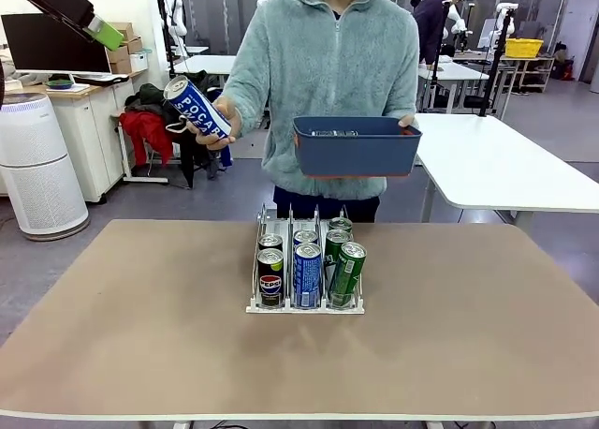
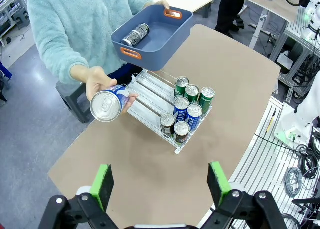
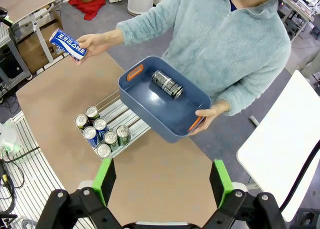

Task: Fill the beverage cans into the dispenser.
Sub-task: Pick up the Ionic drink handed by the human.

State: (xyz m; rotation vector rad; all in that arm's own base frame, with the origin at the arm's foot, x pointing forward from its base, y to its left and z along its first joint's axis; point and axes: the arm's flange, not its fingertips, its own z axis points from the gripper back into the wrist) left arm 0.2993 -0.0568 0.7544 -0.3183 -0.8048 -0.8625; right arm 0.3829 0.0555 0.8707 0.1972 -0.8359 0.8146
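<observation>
Our left gripper (image 2: 161, 186) and right gripper (image 3: 163, 184) are wide open and empty. A hand (image 2: 95, 80) holds out a blue can (image 2: 107, 105).

Grey floor (image 1: 159, 204), white table (image 1: 505, 167), air purifier (image 1: 37, 167)

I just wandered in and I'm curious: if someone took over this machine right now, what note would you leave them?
Grippers: the left gripper and the right gripper are both open and empty, raised over the table.
Person: one hand holds a blue Pocari can out; the other hand holds a blue bin with one black can inside.
Done: seven cans stand in the dispenser, two or three per lane, at the robot's end.
To do: probably load the offered can, then the one in the bin.
</observation>
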